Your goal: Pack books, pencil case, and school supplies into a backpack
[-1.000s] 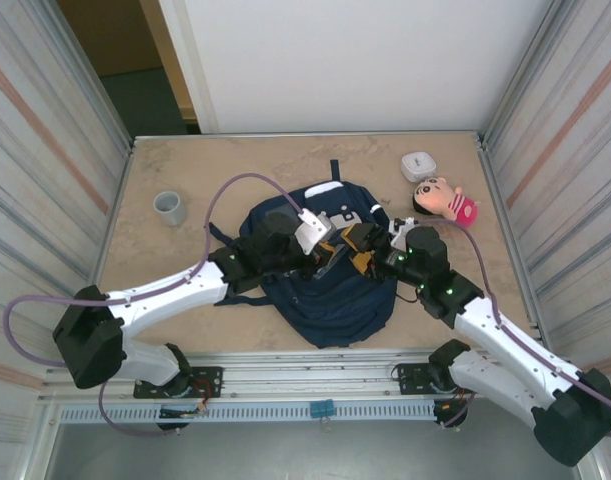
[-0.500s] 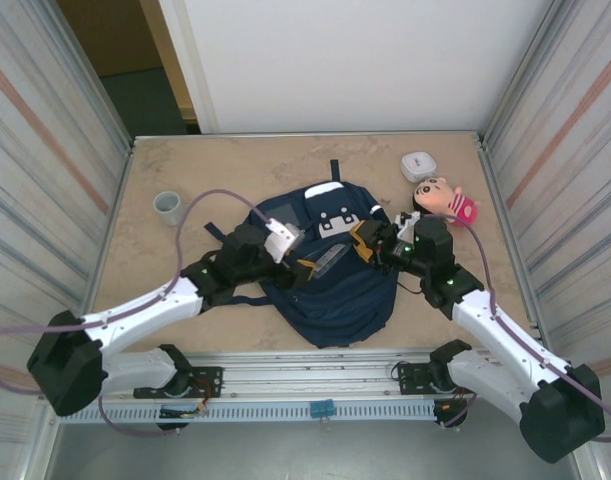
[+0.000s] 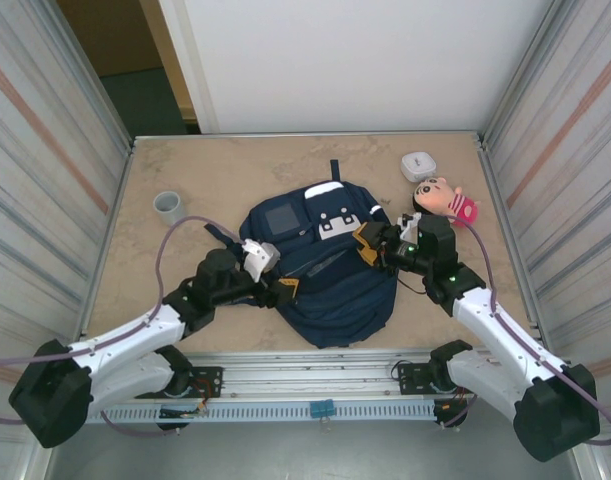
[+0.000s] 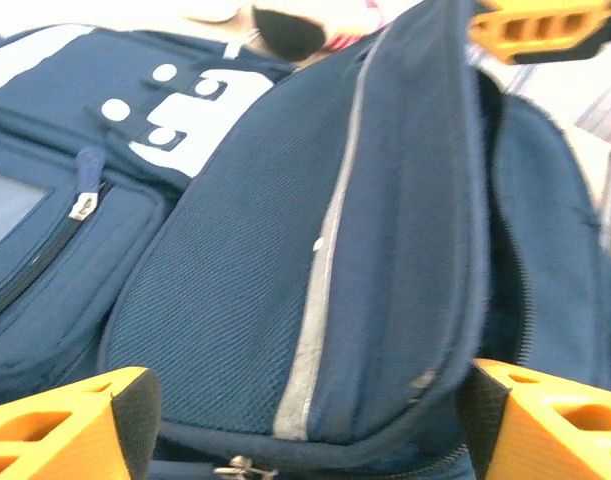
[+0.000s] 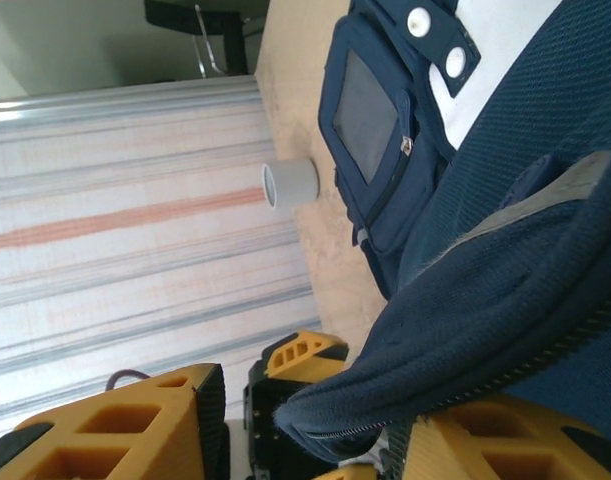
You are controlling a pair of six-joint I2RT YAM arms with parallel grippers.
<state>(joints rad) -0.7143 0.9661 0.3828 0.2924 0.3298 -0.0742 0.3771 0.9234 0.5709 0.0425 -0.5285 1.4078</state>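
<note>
Apparently opening the backpack, flat at mid-surface: left hand gapes wide at its near-left edge, right hand straddles the zipper rim, grip unclear; next likely needs a firm pinch.

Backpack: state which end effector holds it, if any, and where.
The right end effector is part open around the backpack's zippered opening rim, not pinching it yet; the left end effector is open, holding nothing.

A navy backpack lies mid-tabletop, a grey cup at left, a white case and doll at right.
</note>
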